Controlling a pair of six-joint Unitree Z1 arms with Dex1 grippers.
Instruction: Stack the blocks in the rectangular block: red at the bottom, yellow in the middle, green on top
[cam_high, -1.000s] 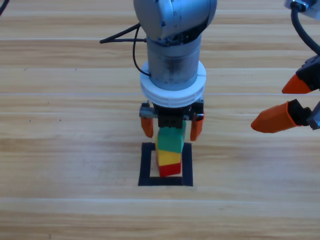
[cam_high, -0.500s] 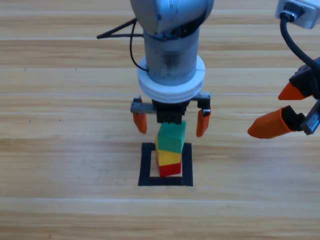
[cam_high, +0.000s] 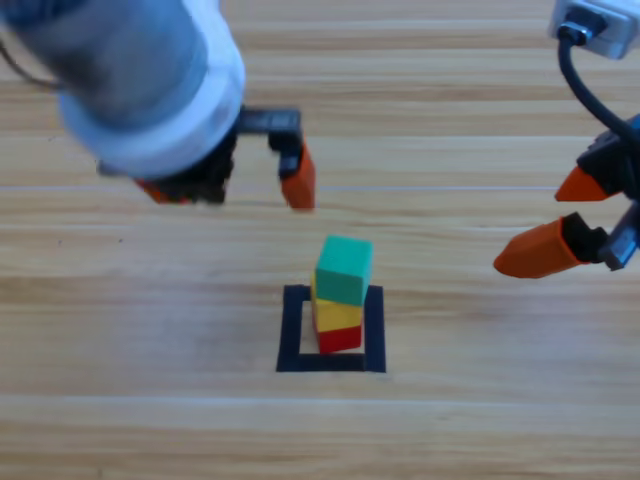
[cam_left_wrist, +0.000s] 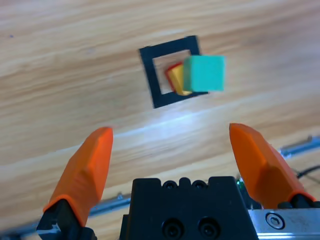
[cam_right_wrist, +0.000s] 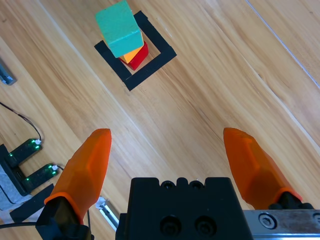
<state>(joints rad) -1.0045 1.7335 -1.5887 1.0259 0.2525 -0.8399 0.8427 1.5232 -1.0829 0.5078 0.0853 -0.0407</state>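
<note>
Inside the black tape square (cam_high: 292, 332) stands a three-cube stack: the red cube (cam_high: 341, 340) at the bottom, the yellow cube (cam_high: 336, 315) on it, the teal-green cube (cam_high: 345, 269) on top, turned slightly. My left gripper (cam_high: 228, 186) hangs open, up and to the left of the stack, touching nothing. The left wrist view looks down on the green cube (cam_left_wrist: 203, 73), yellow (cam_left_wrist: 179, 83) and the square (cam_left_wrist: 154, 85) beyond the open gripper (cam_left_wrist: 171, 131). My right gripper (cam_high: 556, 220) waits open at the right edge; its wrist view shows green (cam_right_wrist: 117, 27), yellow (cam_right_wrist: 133, 54), red (cam_right_wrist: 141, 56) and the square (cam_right_wrist: 150, 68).
A white box with a black cable (cam_high: 590, 27) sits at the top right. Circuit boards with green lights (cam_right_wrist: 30, 160) and thin wires lie at the table's side. A metal rail (cam_left_wrist: 301, 147) runs along the table edge.
My left gripper has let go of the green cube, risen and swung up and to the left, away from the stack. The stack stands unchanged. The right gripper has barely moved.
</note>
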